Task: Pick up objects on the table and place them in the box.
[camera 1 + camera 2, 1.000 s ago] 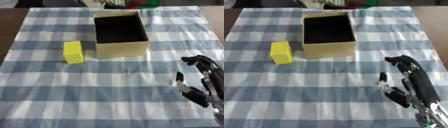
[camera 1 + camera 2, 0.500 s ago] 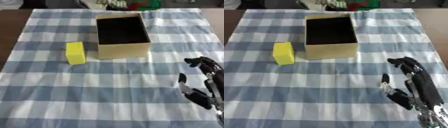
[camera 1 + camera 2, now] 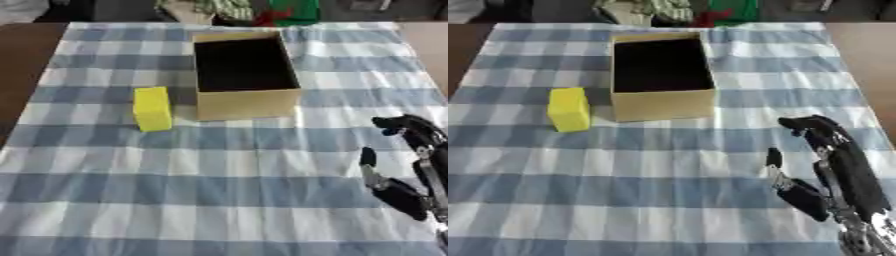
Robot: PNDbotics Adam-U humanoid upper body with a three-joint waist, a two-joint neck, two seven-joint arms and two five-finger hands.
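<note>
Where the blue-and-white checked cloth covers the table, we note two things belonging to the task. The box, tan cardboard with a dark inside, stands open at the top in the far middle of the cloth. We see nothing lying in it, though the inside is dark. The yellow block stands on the cloth just to the left of the box, near its front left corner, with a narrow strip of cloth between them. It is not touching the box.

Right hand: comes in from the lower right corner and sits over the cloth, well apart from both box and block. Its fingers curl over at the tips, pointing to the left. The thumb stands out separately to the left, with a gap between it and the fingers. It holds nothing. It hangs above the cloth.

Left hand: not seen in either view.

Brown table surface shows bare along the left edge and at the far right corner, beyond the cloth. At the far edge, past the box, we make out a jumble of things in green, red and pale colours, too indistinct to name.
</note>
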